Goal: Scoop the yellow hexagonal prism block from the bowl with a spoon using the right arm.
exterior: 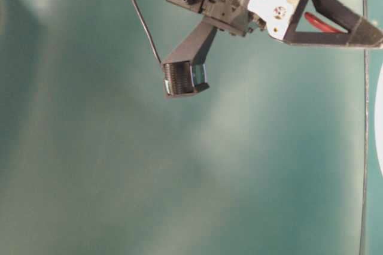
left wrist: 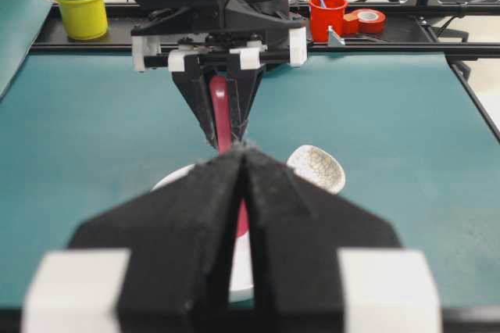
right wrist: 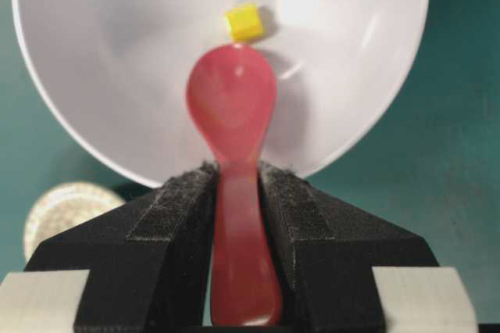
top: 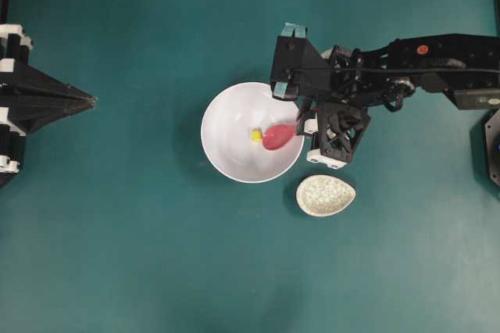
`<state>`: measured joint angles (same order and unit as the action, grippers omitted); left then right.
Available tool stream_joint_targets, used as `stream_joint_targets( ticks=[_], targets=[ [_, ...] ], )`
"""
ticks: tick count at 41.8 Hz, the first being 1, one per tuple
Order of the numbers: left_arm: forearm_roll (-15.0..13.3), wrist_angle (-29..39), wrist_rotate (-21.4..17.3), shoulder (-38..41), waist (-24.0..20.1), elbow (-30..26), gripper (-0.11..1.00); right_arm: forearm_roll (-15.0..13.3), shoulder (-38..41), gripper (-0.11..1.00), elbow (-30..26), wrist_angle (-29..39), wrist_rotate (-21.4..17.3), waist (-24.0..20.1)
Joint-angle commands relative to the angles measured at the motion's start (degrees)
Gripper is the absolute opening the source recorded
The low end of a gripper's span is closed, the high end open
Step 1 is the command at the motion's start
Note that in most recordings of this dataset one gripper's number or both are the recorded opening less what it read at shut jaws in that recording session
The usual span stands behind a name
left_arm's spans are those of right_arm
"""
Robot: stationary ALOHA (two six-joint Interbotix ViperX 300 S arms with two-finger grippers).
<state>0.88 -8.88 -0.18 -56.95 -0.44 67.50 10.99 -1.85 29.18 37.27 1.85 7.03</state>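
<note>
Clamped on the handle of the spoon (right wrist: 234,161) by the right gripper (right wrist: 236,180), both padded jaws pressing its sides, handle running back between them. Scoop of the spoon held out over the inside of the bowl (right wrist: 94,67), tip just short of the yellow hexagonal prism block (right wrist: 244,22), which lies near the bowl's bottom; whether tip and block touch is hard to say from the wrist view, though overhead the block (top: 255,135) sits right at the scoop's left edge. Seen from overhead, right gripper (top: 301,124) poised at the right rim of the bowl (top: 226,110), arm reaching in from the right, spoon (top: 279,137) angled down into the dish. Just below and to the right of the bowl, apart from it, a speckled spoon rest (top: 325,195) on the teal table (top: 117,255). Far at the left edge, well apart from everything, the left gripper (top: 92,101), jaws pressed together to a point with nothing between them, the same closed pair filling the foreground of the left wrist view (left wrist: 244,157).
</note>
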Motion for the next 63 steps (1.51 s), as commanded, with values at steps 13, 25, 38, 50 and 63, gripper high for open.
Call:
stream_joint_targets(
  ticks=[13,25,38,50,63],
  targets=[
    [0.2,-0.4,-0.1,0.4,-0.1,-0.5,0.0,-0.1,2.2,0.24,-2.0,-2.6,0.0,0.1],
    [0.2,-0.3,-0.1,0.5,-0.1,-0.5,0.0,-0.1,2.6,0.23,-2.0,-7.7,0.1,0.1],
    [0.2,-0.2,0.0,0.4,-0.1,-0.5,0.0,0.2,3.2,0.18,-2.3,-10.9,0.0,0.1],
    [0.2,-0.2,0.0,0.4,-0.1,-0.5,0.0,0.3,3.1,0.11,-2.6,-11.9,0.5,0.1],
    [0.3,-0.2,0.0,0.5,0.0,-0.5,0.0,-0.1,-2.4,0.11,-3.3,-9.9,0.4,0.1]
  ],
)
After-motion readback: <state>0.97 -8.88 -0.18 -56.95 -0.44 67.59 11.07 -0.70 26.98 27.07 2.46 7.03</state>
